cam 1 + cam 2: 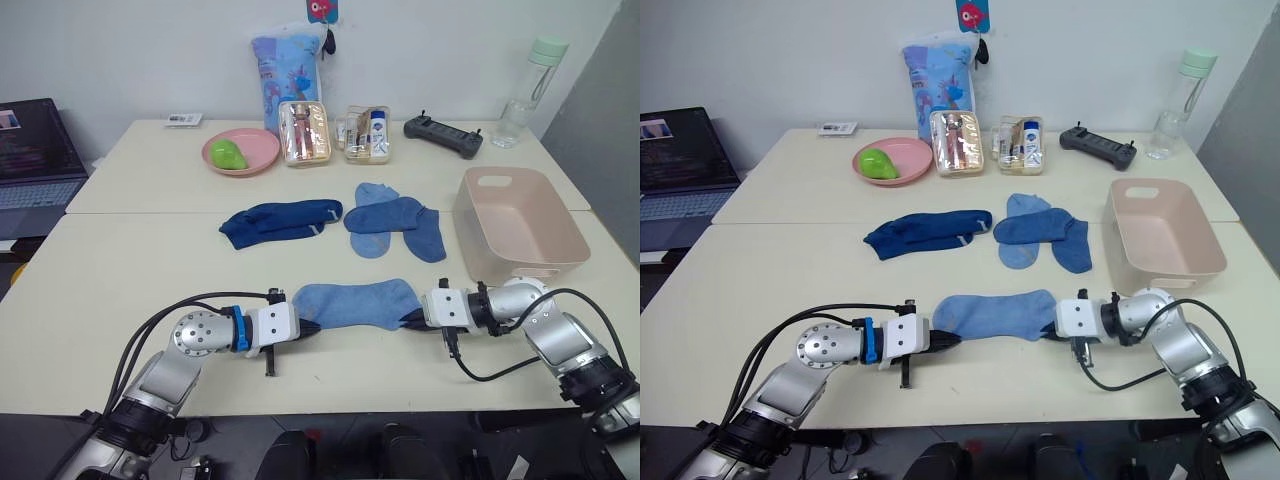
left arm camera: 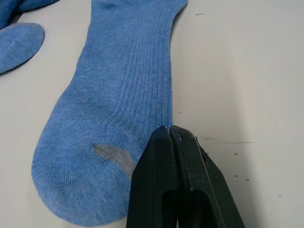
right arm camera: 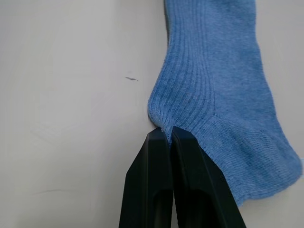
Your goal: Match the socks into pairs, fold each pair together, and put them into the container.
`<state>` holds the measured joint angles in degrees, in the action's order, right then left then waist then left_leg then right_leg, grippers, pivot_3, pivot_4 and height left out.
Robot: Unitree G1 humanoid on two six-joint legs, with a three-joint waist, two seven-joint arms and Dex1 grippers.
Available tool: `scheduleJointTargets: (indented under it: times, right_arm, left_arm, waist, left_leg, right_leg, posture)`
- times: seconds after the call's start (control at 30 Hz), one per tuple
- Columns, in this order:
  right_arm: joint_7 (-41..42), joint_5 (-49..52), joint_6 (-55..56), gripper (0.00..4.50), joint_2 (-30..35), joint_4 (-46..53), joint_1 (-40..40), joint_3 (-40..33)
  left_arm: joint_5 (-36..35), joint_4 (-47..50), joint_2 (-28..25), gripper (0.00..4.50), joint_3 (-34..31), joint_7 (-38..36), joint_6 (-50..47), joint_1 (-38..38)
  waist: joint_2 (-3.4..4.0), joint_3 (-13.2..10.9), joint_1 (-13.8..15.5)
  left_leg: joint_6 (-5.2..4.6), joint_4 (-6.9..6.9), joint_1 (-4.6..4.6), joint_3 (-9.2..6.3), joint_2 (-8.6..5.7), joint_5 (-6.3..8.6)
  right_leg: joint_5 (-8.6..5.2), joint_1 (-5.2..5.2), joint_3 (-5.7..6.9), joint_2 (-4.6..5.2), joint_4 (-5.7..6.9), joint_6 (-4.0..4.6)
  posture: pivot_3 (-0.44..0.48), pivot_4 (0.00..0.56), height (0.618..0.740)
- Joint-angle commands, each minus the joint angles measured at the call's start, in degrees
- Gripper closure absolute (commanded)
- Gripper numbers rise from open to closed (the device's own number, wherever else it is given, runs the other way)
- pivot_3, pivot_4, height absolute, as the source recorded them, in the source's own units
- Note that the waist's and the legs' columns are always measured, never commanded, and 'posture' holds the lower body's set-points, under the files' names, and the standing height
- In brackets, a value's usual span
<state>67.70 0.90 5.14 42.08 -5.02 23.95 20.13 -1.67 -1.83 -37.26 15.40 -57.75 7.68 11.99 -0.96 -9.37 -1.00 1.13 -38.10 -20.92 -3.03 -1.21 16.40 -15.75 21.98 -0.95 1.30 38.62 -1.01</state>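
Observation:
A medium-blue sock (image 1: 355, 302) lies flat near the table's front edge. My left gripper (image 1: 311, 325) is shut on the near edge of its toe end, its fingertips (image 2: 161, 135) pressed together on the knit. At the sock's other end, my right gripper (image 1: 409, 320) is likewise shut on the near edge, fingertips (image 3: 179, 135) meeting at the ribbed cuff. Farther back lie dark navy socks (image 1: 280, 220) and a heap of blue socks (image 1: 395, 222). The pale pink container (image 1: 520, 262) stands to the right, with nothing inside.
Along the back stand a pink plate (image 1: 262, 150) holding a green item, a printed bag (image 1: 288, 65), two clear pouches (image 1: 305, 133), a black controller (image 1: 443, 134) and a bottle (image 1: 530, 90). A laptop (image 1: 35, 160) sits at the far left.

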Motion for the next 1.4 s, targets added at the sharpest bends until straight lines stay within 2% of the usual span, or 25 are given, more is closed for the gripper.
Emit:
scheduleJointTargets:
  times: [0.03, 0.17, 0.3, 0.37, 0.53, 0.6, 0.73, 0.8, 0.9, 1.0, 1.1, 1.4]
  right_arm:
    - [0.48, 1.36, -1.55, 4.44, -0.48, 1.85, 1.55, -1.8]
    - [1.15, 5.54, -7.82, 4.44, -1.17, 6.93, 1.42, -3.43]
    - [3.43, 9.34, -13.63, 4.44, 0.16, 11.43, 1.09, -4.64]
    - [6.53, 13.6, -19.88, 4.44, 2.0, 14.78, 1.32, -5.36]
    - [10.83, 26.59, -38.32, 4.44, 6.41, 26.03, 2.48, -6.42]
    - [10.57, 29.72, -43.02, 4.44, 7.06, 28.29, 2.73, -6.79]
    - [9.22, 34.85, -50.05, 4.44, 7.64, 31.6, 2.28, -7.55]
    - [8.18, 36.14, -52.25, 4.44, 7.55, 32.21, 1.64, -7.47]
    - [6.62, 33.83, -50.51, 4.44, 6.82, 30.83, -0.07, -5.91]
    - [4.43, 27.06, -44.64, 4.44, 4.46, 23.06, 1.25, -3.2]
    - [3.51, 23.09, -40.91, 4.44, 2.14, 16.79, 3.76, -2.23]
    - [5.35, 20.02, -38.28, 4.44, -0.55, 11.08, 6.5, -1.25]
  left_arm:
    - [0.09, -1.21, -0.25, 4.5, -1.62, 1.07, -0.22, -0.01]
    - [-3.97, 3.75, -1.17, 4.5, -4.34, 0.69, -2.36, -1.54]
    - [-7.8, 9.86, -2.76, 4.5, -7.07, -0.34, -6.08, -3.17]
    - [-9.9, 13.67, -4.22, 4.5, -9.59, -0.44, -8.27, -3.94]
    - [-26.59, 30.37, -10.44, 4.5, -16.75, -3.95, -23.14, -12.35]
    - [-31.61, 33.79, -12.28, 4.5, -18.83, -3.48, -28.75, -13.87]
    - [-41.47, 39.17, -19.75, 4.5, -23.23, -6.62, -40.24, -18.85]
    - [-45.15, 39.82, -21.04, 4.5, -23.95, -5.36, -44.64, -19.27]
    - [-41.66, 37.51, -20.23, 4.5, -19.95, -3.48, -45.68, -17.44]
    - [-30.72, 28.23, -16.11, 4.5, -12.63, -0.42, -40.14, -12.25]
    - [-30.27, 25.26, -11.96, 4.5, -12.08, 1.27, -40.42, -7.52]
    - [-28.73, 22.9, -12.14, 4.5, -13.59, -1.69, -38.41, -3.65]
  waist:
    - [0.0, 0.0, 0.0]
    - [-0.01, -0.04, -0.02]
    - [0.0, -0.08, -0.19]
    - [-0.01, -0.1, -0.19]
    - [0.0, -0.22, -0.58]
    - [-0.02, -0.23, -0.48]
    - [-0.13, -0.38, -0.5]
    - [-0.1, -0.42, -0.5]
    - [-0.13, -0.44, -0.35]
    - [-0.12, -0.44, -0.31]
    - [-0.41, -0.67, -0.36]
    - [-0.46, -0.72, -0.43]
  left_leg:
    - [0.0, 0.01, -0.01, 0.0, 0.0, 0.0]
    - [0.0, 0.01, -0.04, 0.0, 0.02, 0.0]
    - [0.0, 0.07, -0.15, -0.02, 0.06, 0.0]
    - [0.01, 0.07, -0.19, -0.03, 0.06, 0.0]
    - [0.01, 0.09, -0.3, -0.04, 0.12, 0.01]
    - [0.01, 0.09, -0.29, -0.1, 0.13, 0.02]
    - [0.01, 0.09, -0.27, -0.19, 0.14, 0.02]
    - [0.01, 0.1, -0.27, -0.18, 0.13, 0.02]
    - [0.01, 0.1, -0.28, -0.18, 0.11, 0.02]
    - [0.01, 0.1, -0.23, -0.13, 0.06, 0.01]
    - [0.01, 0.09, -0.21, -0.08, 0.03, 0.01]
    - [0.05, 0.09, -0.75, -0.18, 0.1, 0.03]
  right_leg:
    - [0.0, 0.01, -0.01, 0.0, 0.0, 0.0]
    - [0.0, 0.06, -0.01, 0.0, 0.01, 0.0]
    - [-0.03, 0.2, 0.03, 0.0, 0.01, 0.04]
    - [-0.04, 0.21, 0.03, 0.0, 0.0, 0.05]
    - [-0.08, 0.29, 0.04, 0.01, -0.06, 0.12]
    - [-0.12, 0.27, 0.1, 0.01, -0.05, 0.16]
    - [-0.2, 0.26, 0.21, -0.02, 0.0, 0.23]
    - [-0.2, 0.26, 0.2, -0.02, -0.02, 0.23]
    - [-0.22, 0.24, 0.21, -0.02, -0.04, 0.2]
    - [-0.22, 0.22, 0.15, -0.02, -0.05, 0.19]
    - [-0.22, 0.23, 0.1, -0.03, 0.01, 0.2]
    - [-0.26, 0.71, 0.17, -0.01, -0.03, 0.2]
  posture:
    - [0.0, 0.15, 0.74]
    - [0.0, 0.15, 0.74]
    - [0.0, 0.15, 0.74]
    - [0.0, 0.15, 0.74]
    - [0.0, 0.15, 0.74]
    - [0.0, 0.15, 0.74]
    - [0.0, 0.15, 0.74]
    - [0.0, 0.15, 0.74]
    - [0.0, 0.15, 0.74]
    - [0.0, 0.15, 0.74]
    - [0.0, 0.15, 0.74]
    - [0.0, 0.15, 0.74]
